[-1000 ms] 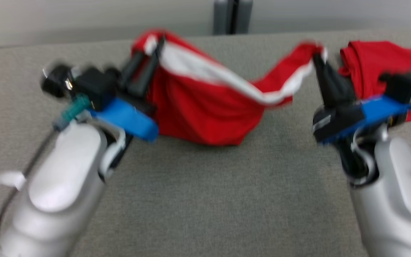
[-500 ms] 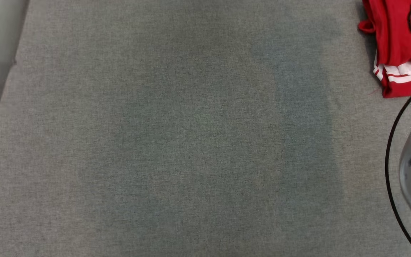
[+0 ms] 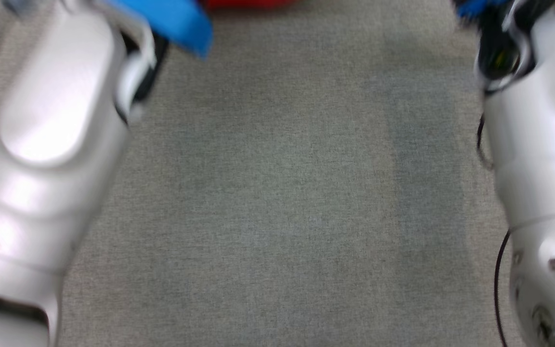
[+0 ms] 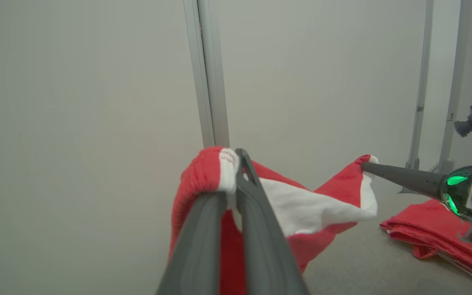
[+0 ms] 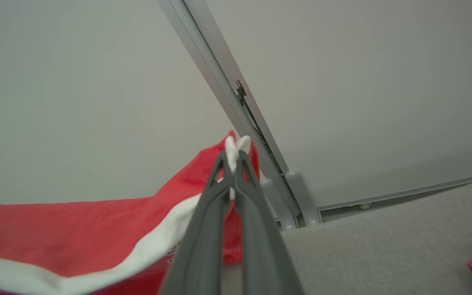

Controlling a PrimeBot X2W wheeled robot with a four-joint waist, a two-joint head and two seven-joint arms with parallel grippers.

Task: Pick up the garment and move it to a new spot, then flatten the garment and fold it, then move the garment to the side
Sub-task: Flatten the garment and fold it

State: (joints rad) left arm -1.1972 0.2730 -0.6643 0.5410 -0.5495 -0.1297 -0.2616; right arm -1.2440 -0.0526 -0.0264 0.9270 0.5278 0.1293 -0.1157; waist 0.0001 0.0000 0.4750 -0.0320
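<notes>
Between our left forearm (image 3: pixel 51 144) and right forearm (image 3: pixel 537 159), the near and middle counter (image 3: pixel 277 193) lies open for a tool to pass. At the far side the garment (image 4: pixel 314 205), pinched by our left tool (image 4: pixel 232 172) and right tool (image 5: pixel 232 157), hangs across as a sagging barrier. A second red cloth (image 4: pixel 432 229) lies folded on the far right. Behind the far edge, a wall (image 4: pixel 76 102) and an upright post (image 4: pixel 206 73) close the way.

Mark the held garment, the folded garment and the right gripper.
held garment (image 4: pixel 314 209), left wrist view, white band.
folded garment (image 4: pixel 420 229), left wrist view, top layer.
right gripper (image 5: pixel 232 159), right wrist view, between fingertips.
</notes>
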